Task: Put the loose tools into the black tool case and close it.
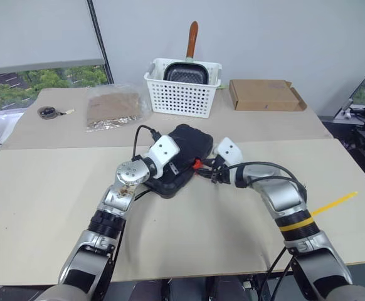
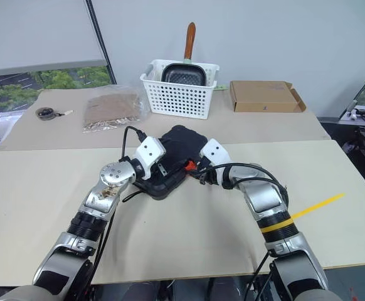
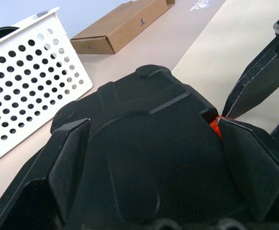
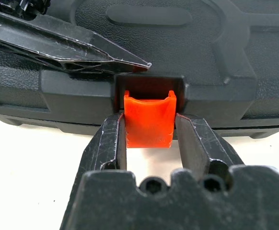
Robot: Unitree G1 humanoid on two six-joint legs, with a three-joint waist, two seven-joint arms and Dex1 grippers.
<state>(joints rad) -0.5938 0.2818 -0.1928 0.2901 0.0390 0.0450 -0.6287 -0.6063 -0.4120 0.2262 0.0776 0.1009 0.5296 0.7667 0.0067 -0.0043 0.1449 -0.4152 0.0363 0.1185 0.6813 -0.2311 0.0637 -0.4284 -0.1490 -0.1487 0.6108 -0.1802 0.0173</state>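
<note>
Right wrist view, right pincer (image 4: 149,139) flanking orange latch (image 4: 149,120)

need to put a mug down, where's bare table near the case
Bare table lies left of the left arm, and right of the right arm up to the yellow tape. Crowded: around the case, both grippers, the basket.

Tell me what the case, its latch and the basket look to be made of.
Case: black moulded plastic, by its pebbled matt skin and raised ribs. Latch: smooth orange plastic, slightly glossy. Basket: white plastic, probably, by its even rows of punched holes.
</note>
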